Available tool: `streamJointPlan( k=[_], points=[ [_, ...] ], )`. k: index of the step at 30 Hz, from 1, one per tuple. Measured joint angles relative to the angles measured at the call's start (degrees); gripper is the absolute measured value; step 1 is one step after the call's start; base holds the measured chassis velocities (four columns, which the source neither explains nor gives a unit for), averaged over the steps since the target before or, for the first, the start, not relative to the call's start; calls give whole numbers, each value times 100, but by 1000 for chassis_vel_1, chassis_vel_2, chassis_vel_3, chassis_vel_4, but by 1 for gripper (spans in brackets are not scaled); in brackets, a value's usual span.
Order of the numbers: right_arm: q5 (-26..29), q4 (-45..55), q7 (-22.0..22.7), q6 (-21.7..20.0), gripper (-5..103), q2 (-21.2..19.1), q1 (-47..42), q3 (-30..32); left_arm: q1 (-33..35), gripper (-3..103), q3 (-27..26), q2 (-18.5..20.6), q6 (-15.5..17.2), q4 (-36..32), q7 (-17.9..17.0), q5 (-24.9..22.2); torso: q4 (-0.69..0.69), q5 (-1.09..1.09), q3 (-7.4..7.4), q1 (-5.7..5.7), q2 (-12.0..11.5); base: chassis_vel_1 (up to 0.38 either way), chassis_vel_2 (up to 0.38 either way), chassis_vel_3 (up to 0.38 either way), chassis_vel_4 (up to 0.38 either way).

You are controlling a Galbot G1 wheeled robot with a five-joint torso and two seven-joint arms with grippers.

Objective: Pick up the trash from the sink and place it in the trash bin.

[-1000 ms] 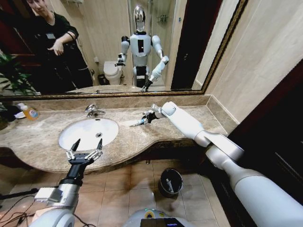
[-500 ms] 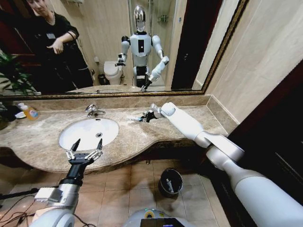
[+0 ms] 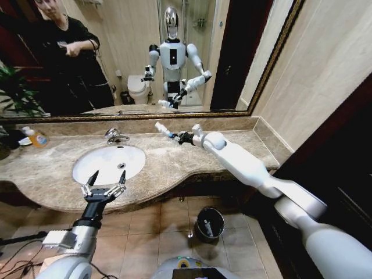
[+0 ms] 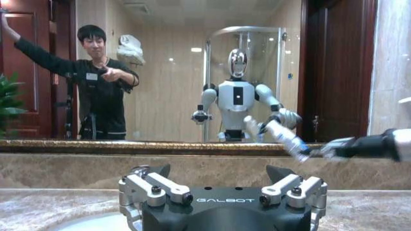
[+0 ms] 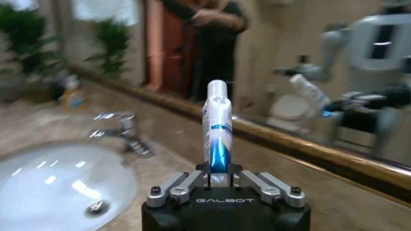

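Trash here is a small white tube with blue marks (image 3: 163, 129), held in the air above the far part of the marble table (image 3: 174, 163), to the right of the chrome faucet (image 3: 115, 136) and just in front of the mirror (image 3: 145, 58). The right tool (image 3: 177, 137) has its fingers clamped together on the tube's blue end, and the tube slants up and to the left from them; in the right wrist view the tube (image 5: 216, 130) stands straight out from between the closed fingers of the right tool (image 5: 218, 179), with the white basin of the sink (image 5: 57, 187) and the faucet (image 5: 125, 132) beyond it. The left wrist view catches the same tube (image 4: 286, 137) off to the right, gripped at its end by the right tool (image 4: 316, 151). The sink (image 3: 108, 162) lies on the left half of the table. The left tool (image 3: 103, 185) hovers at the near edge of the table, just in front of the sink, its fingers spread apart and holding nothing; the left wrist view shows the left tool (image 4: 222, 180) with its fingers wide apart. The trash bin (image 3: 209, 224), black with a shiny rim, stands on the tiled floor (image 3: 157, 232) below the table's near edge, well apart from the held tube. An orange soap bottle (image 3: 36, 137) sits at the far left of the table.
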Motion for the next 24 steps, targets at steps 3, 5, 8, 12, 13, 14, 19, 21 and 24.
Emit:
streamJointPlan(
  k=[3,5,8,12,13,14,19,21,24],
  points=[
    [248,413,330,6,15,-362,-402,425,0,100,0,0,0,0,0,0,1,1,0,0,0,0,0,0,0],
    [344,673,420,20,15,-609,-760,779,0,100,0,0,0,0,0,0,1,0,0,0,0,0,0,0,0],
    [506,1166,504,74,15,-1089,-1550,1453,0,100,0,0,0,0,0,0,-1,5,0,0,0,0,0,0,0],
    [601,1763,504,345,15,-1743,-2611,2242,0,100,0,1,0,0,0,0,-4,3,0,-1,0,0,0,0,0],
    [603,1848,476,363,15,-1815,-2791,2381,0,100,0,0,0,0,0,0,-5,2,-1,-1,0,0,0,0,0],
    [603,1848,476,363,15,-1815,-2791,2381,0,100,0,0,0,0,0,0,-5,2,-1,-1,0,0,0,0,0],
    [633,2607,169,383,15,-2071,-4328,3679,0,100,0,0,0,0,0,0,0,3,0,0,0,0,0,0,0],
    [610,3075,-146,381,15,-2072,-5396,4631,0,100,0,1,0,0,1,0,-1,-3,-1,0,1,0,0,0,0],
    [482,3292,-438,413,15,-1985,-6154,5169,0,100,0,0,0,0,0,0,-1,-1,-1,-1,1,0,0,0,0]
  ],
)
